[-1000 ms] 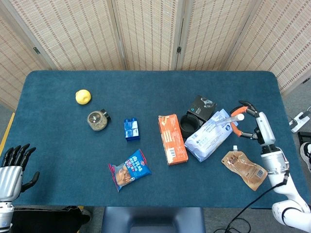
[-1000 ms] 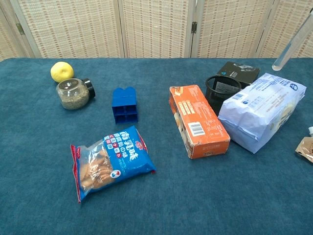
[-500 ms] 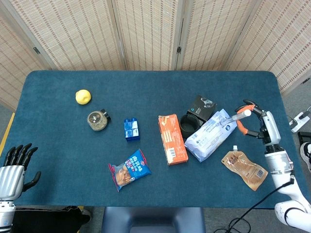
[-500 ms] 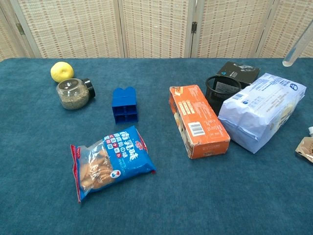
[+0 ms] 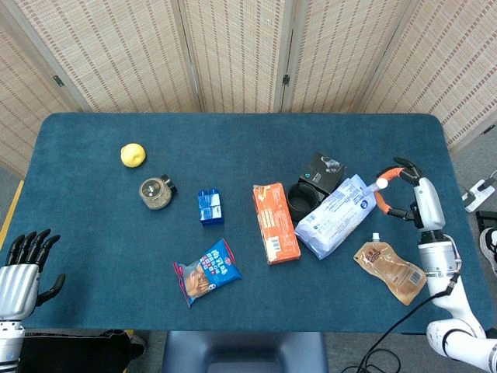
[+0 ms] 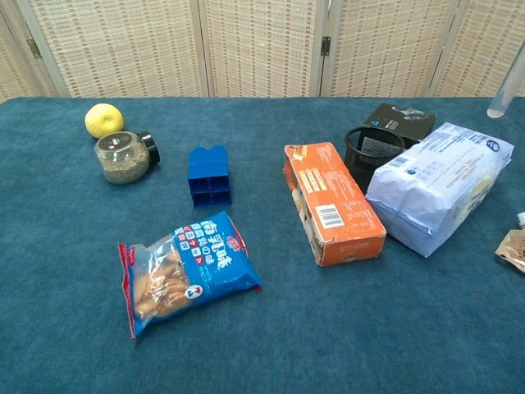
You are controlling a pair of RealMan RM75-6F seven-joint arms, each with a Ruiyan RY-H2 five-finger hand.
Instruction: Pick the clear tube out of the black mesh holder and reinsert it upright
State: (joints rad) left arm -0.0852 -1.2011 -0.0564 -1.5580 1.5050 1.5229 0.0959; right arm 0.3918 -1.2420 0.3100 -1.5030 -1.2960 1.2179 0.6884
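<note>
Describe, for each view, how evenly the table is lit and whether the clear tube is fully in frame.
Head view: the blue table is evenly lit with only soft shadows; the clear tube is hard to make out at the right hand. Chest view: similarly even light, and the clear tube is cut off by the right edge.

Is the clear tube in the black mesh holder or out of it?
Out. The clear tube hangs in the air right of the black mesh holder.
</note>
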